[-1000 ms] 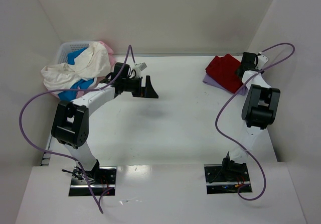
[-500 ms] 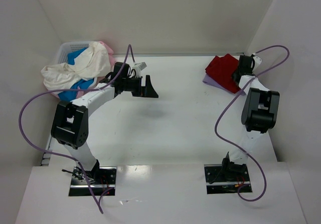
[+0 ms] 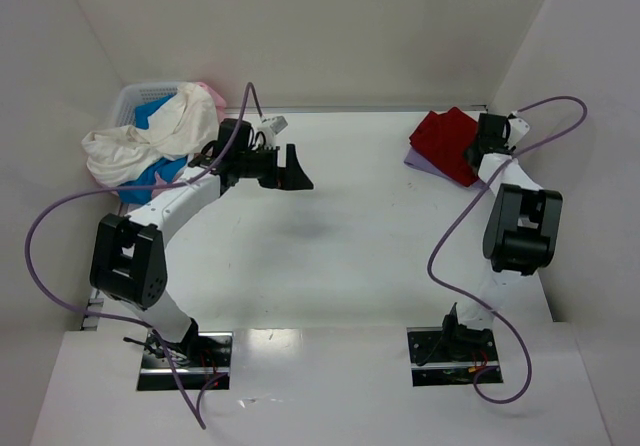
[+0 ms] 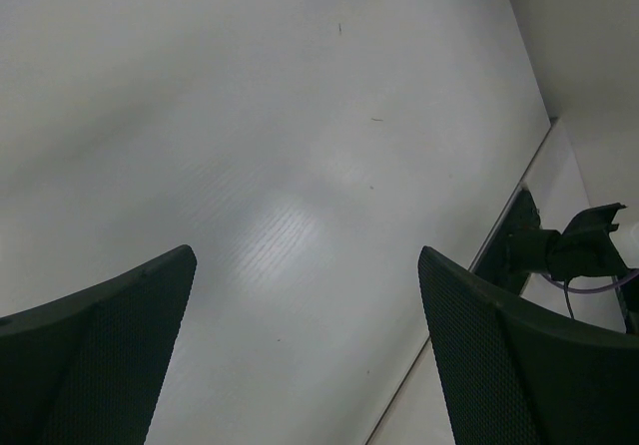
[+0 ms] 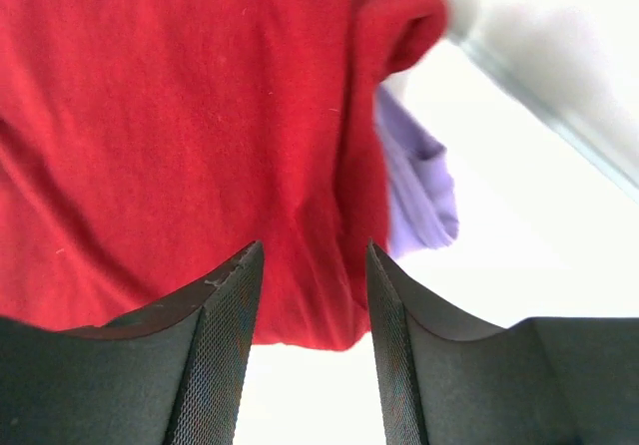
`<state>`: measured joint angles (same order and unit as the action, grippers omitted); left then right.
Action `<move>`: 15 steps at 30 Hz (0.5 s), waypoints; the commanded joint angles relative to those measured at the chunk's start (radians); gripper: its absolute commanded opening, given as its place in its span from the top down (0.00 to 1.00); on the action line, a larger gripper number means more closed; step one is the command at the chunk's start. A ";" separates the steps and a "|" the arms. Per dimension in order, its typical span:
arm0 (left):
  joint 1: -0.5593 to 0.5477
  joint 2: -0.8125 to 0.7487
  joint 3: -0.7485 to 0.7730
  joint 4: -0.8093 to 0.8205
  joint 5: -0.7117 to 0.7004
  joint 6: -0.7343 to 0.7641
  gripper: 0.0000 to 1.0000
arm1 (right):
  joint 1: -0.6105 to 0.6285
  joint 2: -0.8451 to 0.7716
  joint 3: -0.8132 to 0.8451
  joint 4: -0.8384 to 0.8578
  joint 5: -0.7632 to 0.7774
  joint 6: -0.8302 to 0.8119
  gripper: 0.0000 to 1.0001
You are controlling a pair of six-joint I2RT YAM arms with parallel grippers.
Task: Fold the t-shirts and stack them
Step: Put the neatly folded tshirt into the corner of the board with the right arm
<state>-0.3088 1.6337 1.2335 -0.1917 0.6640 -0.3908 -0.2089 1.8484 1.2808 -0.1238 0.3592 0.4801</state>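
Five t-shirts in all, one basket, two arms, two purple cables.

At the far left of the desk [image 3: 350, 251], one white plastic lattice basket [image 3: 135, 95], rectangular and open-topped. Three shirts heaped loosely in it, all soft and crumpled: a cream-white t-shirt [image 3: 140, 144] on top and spilling over the near rim, a bright blue t-shirt [image 3: 157, 173] showing beneath it, and a pink t-shirt [image 3: 209, 93] peeking out at the far right corner.

Just right of the basket, the left pincer [image 3: 298, 170], black with textured inner pads, held above bare desk, spread wide and holding nothing.

White, smooth desk across the middle, with a faint shadow.

At the far right, two shirts folded into flat stacked rectangles: a dark red t-shirt [image 3: 444, 143] on top of a pale lavender t-shirt [image 3: 417, 159], the lavender edge sticking out at the near left side.

Right beside that stack, the right pincer [image 5: 310, 255], partly spread, fingers straddling the near hem of the red cloth; not seen clamping it.
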 commanded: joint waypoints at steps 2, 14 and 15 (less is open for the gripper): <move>0.007 -0.069 0.030 0.006 -0.014 0.030 0.00 | 0.003 -0.152 -0.066 0.009 0.116 0.064 0.51; 0.007 -0.156 0.055 -0.058 -0.144 0.030 0.00 | 0.048 -0.287 -0.212 0.138 -0.147 0.164 0.96; 0.007 -0.156 0.066 -0.083 -0.156 0.030 0.00 | 0.095 -0.287 -0.212 0.138 -0.147 0.164 1.00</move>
<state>-0.3088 1.5146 1.2461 -0.2451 0.5636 -0.3897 -0.1898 1.6291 1.0714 -0.0673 0.2802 0.5957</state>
